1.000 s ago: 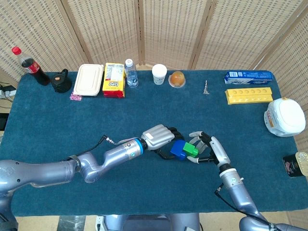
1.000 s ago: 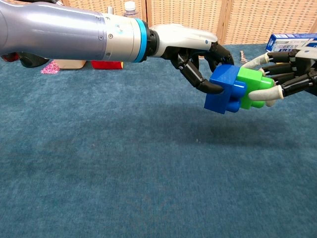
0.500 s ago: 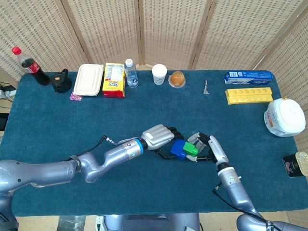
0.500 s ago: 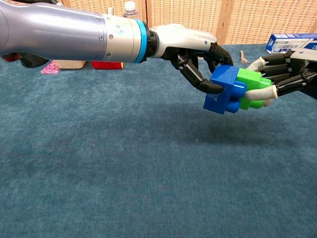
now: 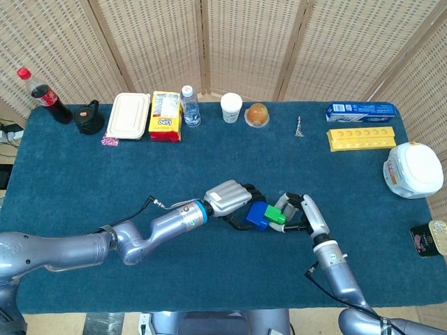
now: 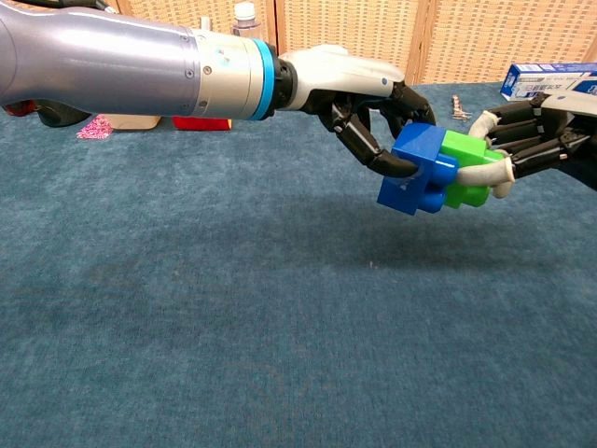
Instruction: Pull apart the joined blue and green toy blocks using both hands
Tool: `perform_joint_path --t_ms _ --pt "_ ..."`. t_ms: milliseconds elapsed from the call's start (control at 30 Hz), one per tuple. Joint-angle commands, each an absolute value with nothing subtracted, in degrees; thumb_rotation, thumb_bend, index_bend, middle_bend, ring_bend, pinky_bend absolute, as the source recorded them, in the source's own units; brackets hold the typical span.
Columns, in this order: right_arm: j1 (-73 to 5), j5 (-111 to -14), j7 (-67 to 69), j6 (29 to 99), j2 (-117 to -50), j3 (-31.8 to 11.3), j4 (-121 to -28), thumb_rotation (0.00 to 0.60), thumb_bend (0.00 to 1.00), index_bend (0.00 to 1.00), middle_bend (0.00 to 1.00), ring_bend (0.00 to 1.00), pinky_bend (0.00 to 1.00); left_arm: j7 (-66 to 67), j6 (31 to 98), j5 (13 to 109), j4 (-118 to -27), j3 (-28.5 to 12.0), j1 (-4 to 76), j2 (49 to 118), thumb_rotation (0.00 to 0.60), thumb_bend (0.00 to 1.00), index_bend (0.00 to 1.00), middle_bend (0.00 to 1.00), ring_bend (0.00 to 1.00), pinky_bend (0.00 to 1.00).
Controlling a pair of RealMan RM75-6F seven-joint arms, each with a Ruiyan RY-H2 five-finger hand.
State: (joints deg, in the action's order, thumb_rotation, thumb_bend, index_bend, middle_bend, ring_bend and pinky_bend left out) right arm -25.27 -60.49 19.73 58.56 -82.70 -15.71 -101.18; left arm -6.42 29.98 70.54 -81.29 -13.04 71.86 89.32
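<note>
The blue block (image 6: 416, 170) and the green block (image 6: 464, 168) are still joined and hang in the air above the blue table cloth (image 6: 233, 308). My left hand (image 6: 359, 93) grips the blue block from the left, its dark fingers (image 6: 378, 154) curled around it. From the right, my right hand (image 6: 546, 135) holds the green block, with a white fingertip (image 6: 485, 172) across its front. In the head view the blue block (image 5: 256, 215) and green block (image 5: 277, 216) sit between the left hand (image 5: 229, 198) and the right hand (image 5: 307, 214), near the table's middle front.
Along the far edge stand a cola bottle (image 5: 43, 95), a white lunch box (image 5: 129, 116), a yellow-red box (image 5: 165, 116), a water bottle (image 5: 189, 106), a paper cup (image 5: 231, 107) and a blue box (image 5: 360, 109). A yellow tray (image 5: 362, 137) and a white bowl (image 5: 413, 169) lie at the right.
Both hands and the joined blocks have stayed nearly in place. The right hand has closed in tighter around the green block. The blocks stay joined.
</note>
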Motion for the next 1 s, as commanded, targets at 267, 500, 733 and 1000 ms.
perform_joint_path --t_ms 267,500,733,1000 --pt "-24.56 -60.76 20.31 59.01 -82.71 -15.56 -100.83 0.6 0.2 0.6 0.59 0.67 0.59 -6.74 29.83 71.17 -81.11 -12.75 71.9 89.06 0.366 0.43 0.48 0.29 0.21 0.38" --pt "-24.2 -61.4 20.28 59.31 -82.66 -15.33 -100.66 0.6 0.2 0.61 0.6 0.69 0.6 -7.07 29.92 71.46 -80.96 -12.61 71.8 88.96 0.367 0.43 0.49 0.29 0.21 0.38" --pt "-23.91 -61.74 20.32 59.34 -82.49 -15.12 -100.5 0.6 0.2 0.62 0.6 0.7 0.6 -7.4 30.17 72.08 -81.12 -12.4 71.56 88.54 0.368 0.43 0.48 0.29 0.21 0.38" --pt "-23.43 -61.95 20.78 59.39 -81.91 -15.05 -100.59 0.6 0.2 0.62 0.61 0.7 0.6 -7.94 30.01 72.63 -81.42 -12.05 71.29 87.81 0.365 0.43 0.48 0.29 0.21 0.38"
